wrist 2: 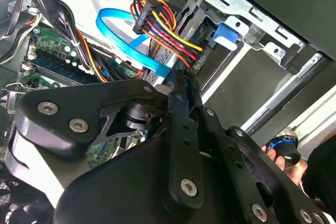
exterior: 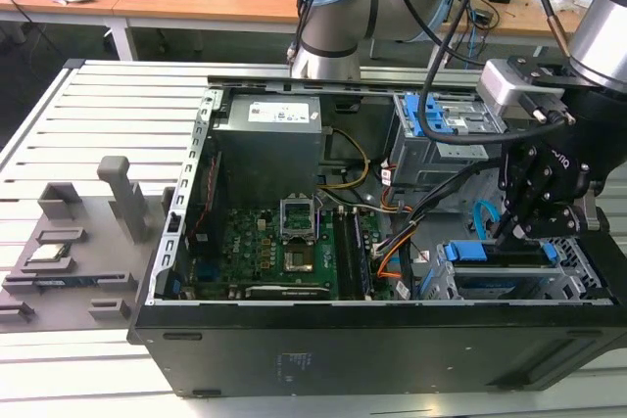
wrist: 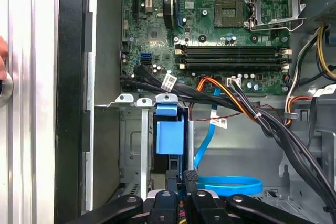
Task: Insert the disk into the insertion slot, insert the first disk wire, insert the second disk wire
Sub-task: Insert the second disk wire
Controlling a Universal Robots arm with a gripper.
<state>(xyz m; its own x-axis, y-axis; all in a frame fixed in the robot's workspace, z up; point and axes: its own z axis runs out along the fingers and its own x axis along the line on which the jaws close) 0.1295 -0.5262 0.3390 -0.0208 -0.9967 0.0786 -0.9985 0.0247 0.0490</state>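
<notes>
The disk (exterior: 495, 279) already sits in the insertion slot (exterior: 578, 276), while the hand (wrist 2: 184, 85), fingers nearly together, presses at the first disk wire (wrist 2: 157, 24), the second disk wire (wrist 2: 123, 38) looping loose beside.

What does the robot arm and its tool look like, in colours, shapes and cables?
The arm has silver-grey tubular segments and rounded joints with light-blue caps. Black cables run along it. A small light-grey box sits near the wrist. The tool is matte black, built of flat linkage bars joined by silver screws, as both wrist views show.
</notes>
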